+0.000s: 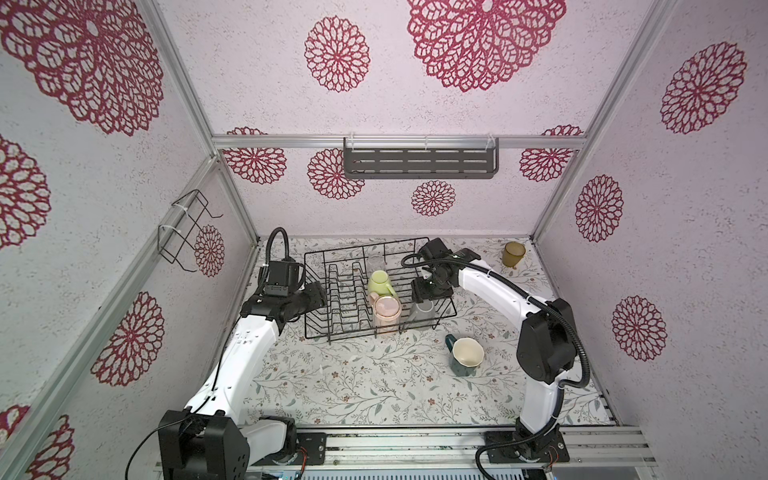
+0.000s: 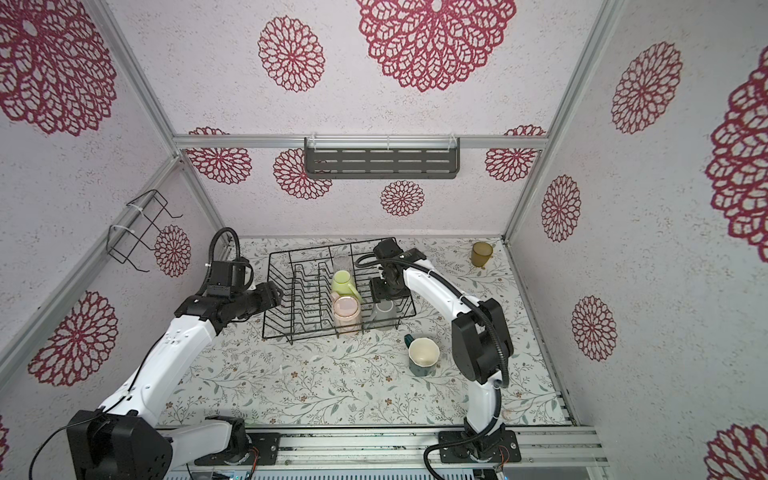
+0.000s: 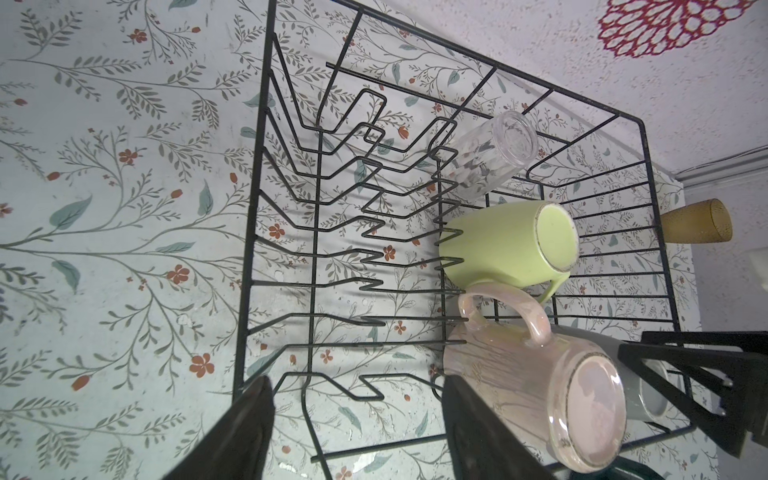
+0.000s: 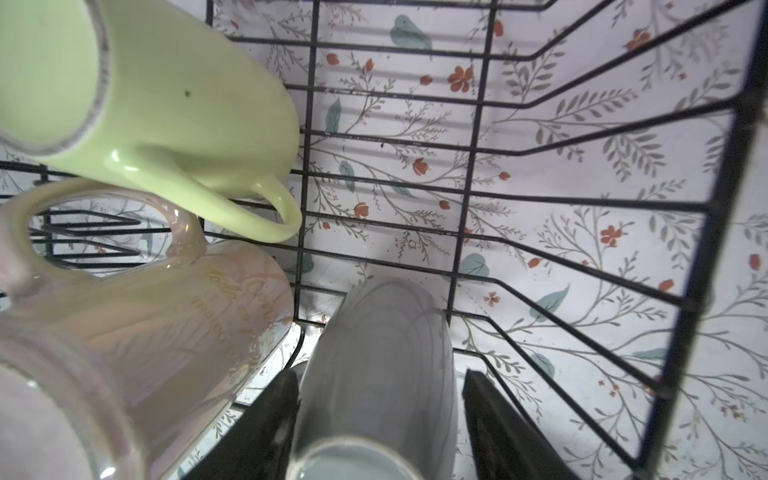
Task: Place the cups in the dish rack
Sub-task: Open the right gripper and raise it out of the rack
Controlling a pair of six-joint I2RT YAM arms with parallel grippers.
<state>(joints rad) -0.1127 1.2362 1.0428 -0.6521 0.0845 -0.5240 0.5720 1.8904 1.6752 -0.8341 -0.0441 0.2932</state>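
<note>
The black wire dish rack holds a clear glass, a yellow-green mug and a pale pink mug, all bottom up. A grey mug sits in the rack's near right corner, bottom toward my right gripper. That gripper is open around it, with one finger touching and the other apart. My left gripper is open and empty at the rack's left rim. A teal mug and an amber tumbler stand on the table.
A grey slotted shelf hangs on the back wall and a small wire holder on the left wall. Patterned walls close in three sides, and a metal rail runs along the front.
</note>
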